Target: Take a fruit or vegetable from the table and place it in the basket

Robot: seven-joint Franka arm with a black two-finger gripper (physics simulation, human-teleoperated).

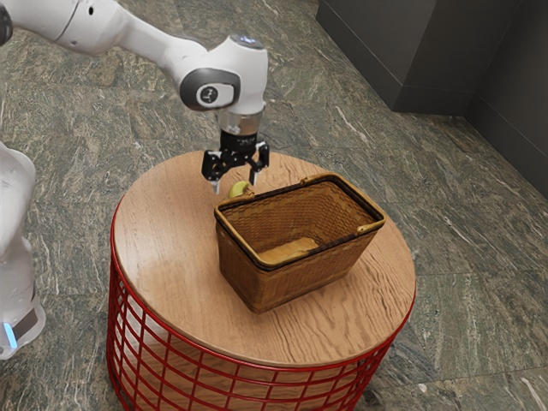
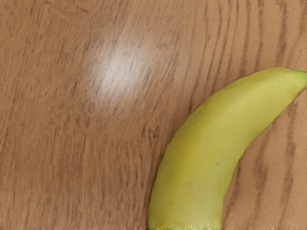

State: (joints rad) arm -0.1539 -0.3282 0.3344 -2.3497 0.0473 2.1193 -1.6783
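In the exterior view, the tool point(image 1: 235, 181) hangs above the upper part of the round wooden table point(image 1: 171, 248), its two fingers apart. A yellow banana point(image 1: 239, 188) lies on the tabletop under it, outside the basket point(image 1: 291, 282), near its upper-left corner. The wrist view shows the banana's curved body and green tip against the wood grain.

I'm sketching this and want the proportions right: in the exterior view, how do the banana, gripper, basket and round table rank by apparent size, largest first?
1. Round table
2. Basket
3. Gripper
4. Banana, clearly the smallest
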